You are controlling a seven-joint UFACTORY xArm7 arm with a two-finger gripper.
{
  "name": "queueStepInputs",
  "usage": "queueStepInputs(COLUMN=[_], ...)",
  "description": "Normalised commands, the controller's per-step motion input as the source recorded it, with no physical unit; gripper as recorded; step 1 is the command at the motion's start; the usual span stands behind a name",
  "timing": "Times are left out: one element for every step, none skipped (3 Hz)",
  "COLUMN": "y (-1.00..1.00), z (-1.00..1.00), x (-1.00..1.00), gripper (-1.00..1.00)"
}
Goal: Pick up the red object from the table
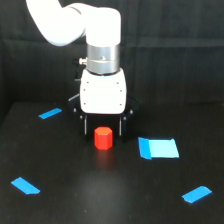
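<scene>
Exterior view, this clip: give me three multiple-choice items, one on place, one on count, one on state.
1. Where is the red object?
A. between the gripper's fingers
B. on the large blue rectangle
C. at the table's near edge

2. How many blue tape pieces lie on the table?
A. two
B. four
C. six

3. How does the gripper stand?
A. open, low over the table
B. shut, raised high
C. out of view

Answers: 1 A, the dark fingers flank it. 2 B, three strips plus the large blue rectangle. 3 A, its fingers stand apart on either side of the object.
</scene>
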Motion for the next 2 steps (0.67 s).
queueStepInputs(y=[-0.37, -0.09], z=[-0.12, -0.17], x=[0.06, -0.07], gripper=[0.97, -0.84])
